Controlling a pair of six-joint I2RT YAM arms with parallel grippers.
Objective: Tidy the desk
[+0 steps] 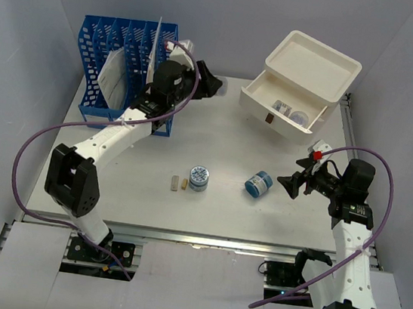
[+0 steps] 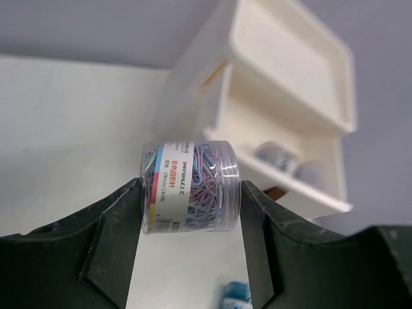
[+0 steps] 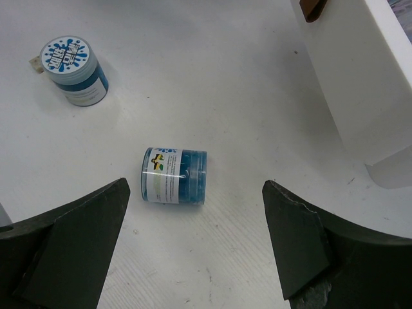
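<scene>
Bright even overhead light, soft shadows on desk [image 1: 222, 210]. Left wrist: paper clip jar [image 2: 190, 187] sharp, drawer box [image 2: 290, 96] blurred.

One rack [image 1: 104, 38], one drawer box [image 1: 310, 59] holding two jars [image 1: 281, 106] [image 1: 300, 117]; before it two blue jars [image 1: 199, 177] [image 1: 258, 183], two tan blocks [image 1: 174, 184] [image 1: 183, 185]; one clip jar [image 2: 190, 187].

— What is on the desk [image 1: 132, 198]?
— Near its middle stands an upright jar [image 1: 199, 178] with a blue-and-white lid. Small tan pieces [image 1: 175, 185] lie just left of that jar, and a blue jar [image 1: 258, 183] lies on its side to the right, apart from it.
— And farther back?
— Behind the upright jar, a blue file rack [image 1: 88, 70] to the left and a white drawer box [image 1: 313, 66] to the right.
</scene>
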